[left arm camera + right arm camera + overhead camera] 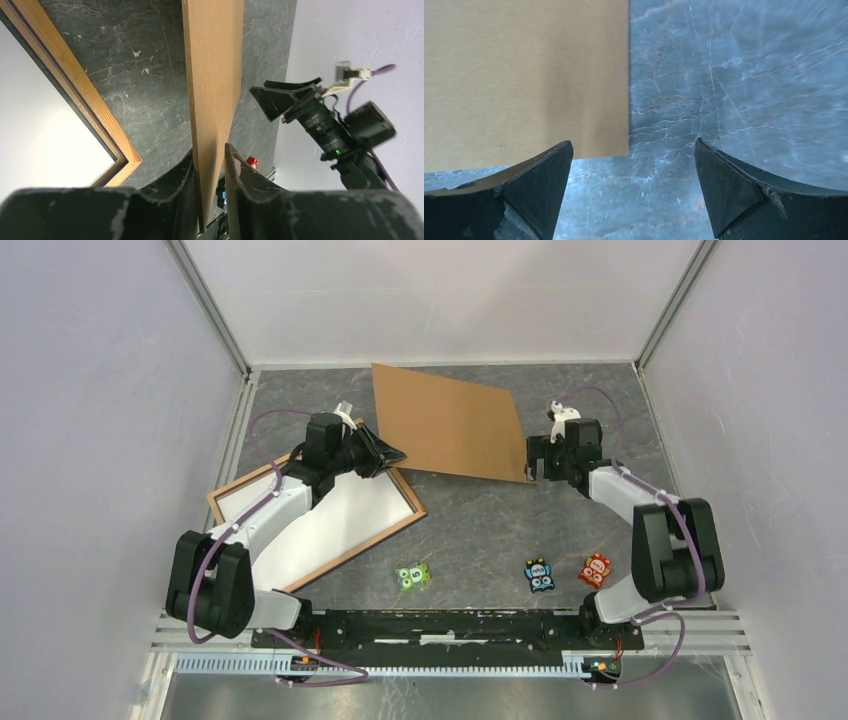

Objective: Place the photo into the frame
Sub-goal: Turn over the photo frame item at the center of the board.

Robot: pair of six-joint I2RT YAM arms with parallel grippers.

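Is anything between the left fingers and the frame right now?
Yes: the brown backing board sits edge-on between the left fingers, just beside a corner of the frame. Nothing else visible lies between them.

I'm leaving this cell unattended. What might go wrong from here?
The left fingers straddle only a corner of the cardboard backing board; a pinch there may slip or let it twist. That corner sits close to the frame, so dragging the board could knock it. The right fingers are open by another corner and might bump it.
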